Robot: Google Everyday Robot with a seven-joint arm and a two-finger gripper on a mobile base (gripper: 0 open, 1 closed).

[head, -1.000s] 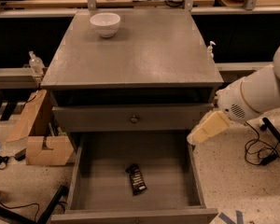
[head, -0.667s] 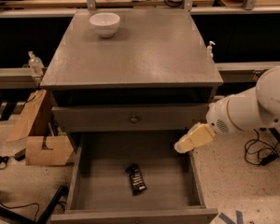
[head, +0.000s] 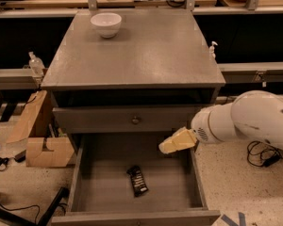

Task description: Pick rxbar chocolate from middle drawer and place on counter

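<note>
The middle drawer (head: 101, 185) is seen pulled out at the bottom of the grey cabinet, at 6 o'clock of the view. The rxbar chocolate (head: 137, 181) is laid flat on the bare floor of this drawer, near the middle of the floor and slightly toward 6 o'clock. Its long side runs nearly front to back, with a small tilt, and it is kept apart from all the drawer walls.

The gripper (head: 166, 146) is held over the right part of the drawer, at about 2 o'clock from the bar and well apart from it. It is found near the right wall of the drawer and just below the closed upper drawer front (head: 104, 119), on which a small round knob (head: 135, 120) is seen. The gripper is pointed toward 8 o'clock. Whether it is released or clenched cannot be told. The white arm (head: 254, 121) behind it is seen coming in from 3 o'clock, beside the right side of the cabinet.

The counter (head: 146, 51) is seen at 12 o'clock from the drawer, as the flat grey top of the cabinet. A white bowl (head: 106, 24) is placed upright on it, toward its 11 o'clock corner. A cardboard box (head: 42, 149) is set on the floor at 9 o'clock from the drawer, and black cables (head: 262, 155) are lying on the floor at 3 o'clock
</note>
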